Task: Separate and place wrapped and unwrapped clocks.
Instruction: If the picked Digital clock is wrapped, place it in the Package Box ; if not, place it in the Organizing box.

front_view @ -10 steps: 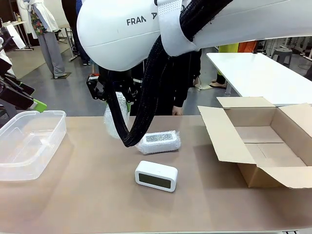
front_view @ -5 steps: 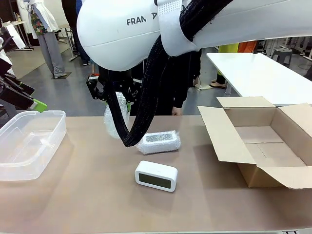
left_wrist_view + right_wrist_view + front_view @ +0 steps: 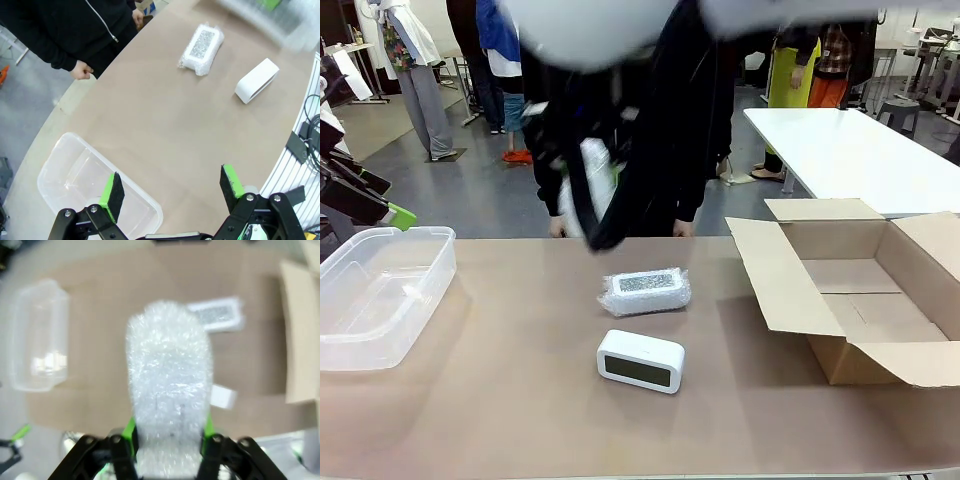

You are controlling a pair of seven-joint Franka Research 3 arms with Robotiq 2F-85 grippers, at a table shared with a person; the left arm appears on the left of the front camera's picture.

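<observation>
Between the right gripper's [image 3: 169, 429] green pads [image 3: 131, 430], a lumpy oblong bubble-wrap bundle [image 3: 169, 375], pinched; left gripper [image 3: 171, 184] splayed wide.

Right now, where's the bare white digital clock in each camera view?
Front view: digital clock low centre, nearer than the tabletop wrapped bundle.
Left wrist view: clock upper right.
Right wrist view: clock blurred, just right of the held wrapped bundle.
Shared landmark: clear plastic tub.
</observation>
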